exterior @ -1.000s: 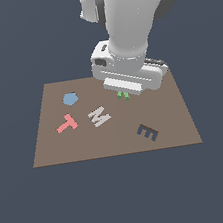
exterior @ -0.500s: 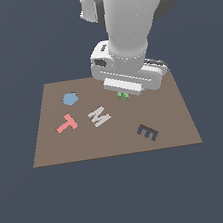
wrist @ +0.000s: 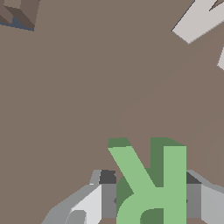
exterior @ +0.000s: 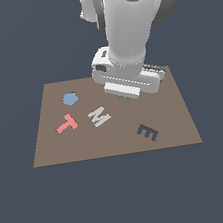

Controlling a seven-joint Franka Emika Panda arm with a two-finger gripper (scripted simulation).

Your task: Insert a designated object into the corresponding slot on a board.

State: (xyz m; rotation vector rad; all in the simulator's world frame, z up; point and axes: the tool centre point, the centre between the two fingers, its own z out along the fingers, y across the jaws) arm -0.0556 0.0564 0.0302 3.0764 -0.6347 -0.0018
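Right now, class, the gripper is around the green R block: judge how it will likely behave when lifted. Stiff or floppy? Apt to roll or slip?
The green R block looks thick and sharp-edged, so probably rigid. Its flat faces and straight legs suggest it won't roll. The fingers sit at its sides on smooth faces, so it might slip or twist if gripped loosely.

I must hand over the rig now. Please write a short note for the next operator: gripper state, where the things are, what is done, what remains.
Gripper: low over the board, fingers on both sides of the green R block; whether it is clamped, I cannot tell.
White M, red T, blue pentagon and dark E recess lie on the board.
Done: gripper at the R.
Left: place the R into its slot, which these views do not show clearly.
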